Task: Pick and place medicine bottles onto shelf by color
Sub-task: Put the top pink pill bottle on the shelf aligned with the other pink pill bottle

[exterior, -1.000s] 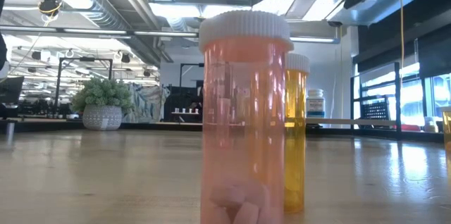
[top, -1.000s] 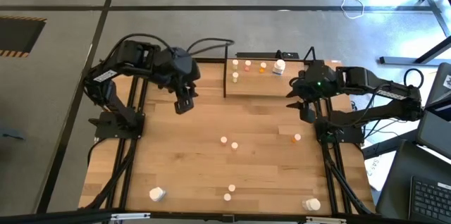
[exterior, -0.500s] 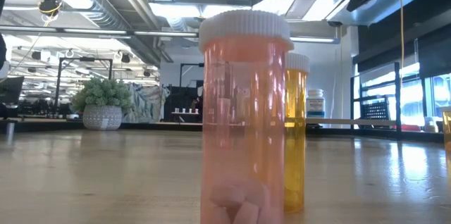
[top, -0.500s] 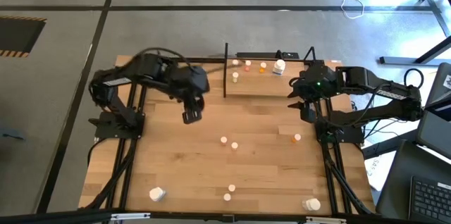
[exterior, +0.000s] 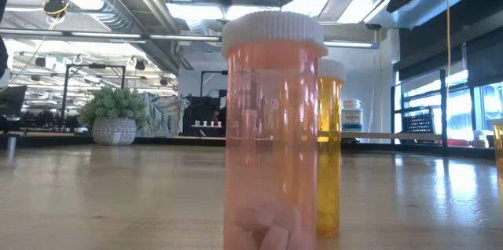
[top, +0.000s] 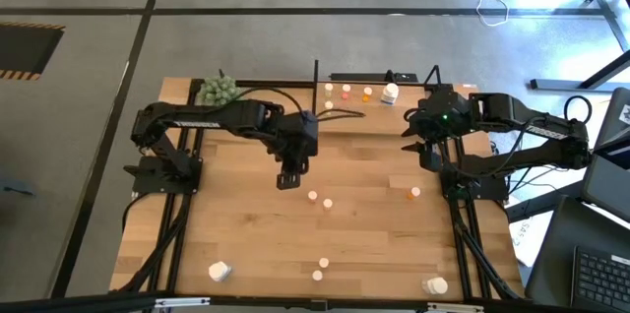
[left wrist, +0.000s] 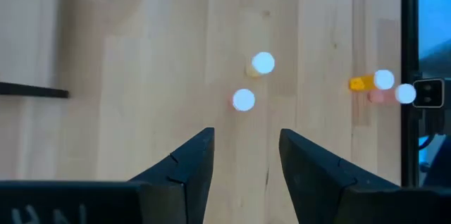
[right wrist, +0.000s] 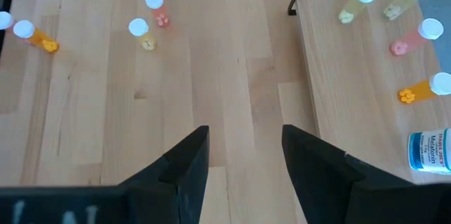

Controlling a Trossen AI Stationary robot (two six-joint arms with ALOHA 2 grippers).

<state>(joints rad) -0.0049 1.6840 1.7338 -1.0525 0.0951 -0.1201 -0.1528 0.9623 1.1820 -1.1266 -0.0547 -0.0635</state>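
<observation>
- The left hand point(top: 286, 179) hangs over the middle of the counter point(top: 246, 244), its two fingers parted by a moderate gap and holding nothing.
- From that hand, two white-capped bottles stand close by at about 4 o'clock in the high view: one point(top: 312, 196) nearer, another point(top: 328, 202) just beside it. In the left wrist view the pair point(left wrist: 244, 100) sits just ahead of the open fingers point(left wrist: 194, 157).
- More medicine bottles are scattered: an orange one point(top: 412, 193) toward the right side, two small ones near the front edge point(top: 321, 267), and larger white bottles at the front corners point(top: 219, 272).
- The shelf point(top: 394, 116) lies at 12 o'clock on the counter, already carrying several bottles point(top: 346, 89), including a white Melatonin-labelled one point(right wrist: 428, 151).
- The right hand point(top: 425, 148) waits beside the shelf's right end, fingers likewise apart and empty.
- The low view shows a pinkish-red bottle point(exterior: 273, 128) up close: clear, stiff plastic with a few pills, so likely very light and easy to tip.
- The smooth round wall may slip; the best hold is probably across the body just below the cap, squeezed gently.
- A green plant ball point(top: 220, 89) sits at the far left corner.
</observation>
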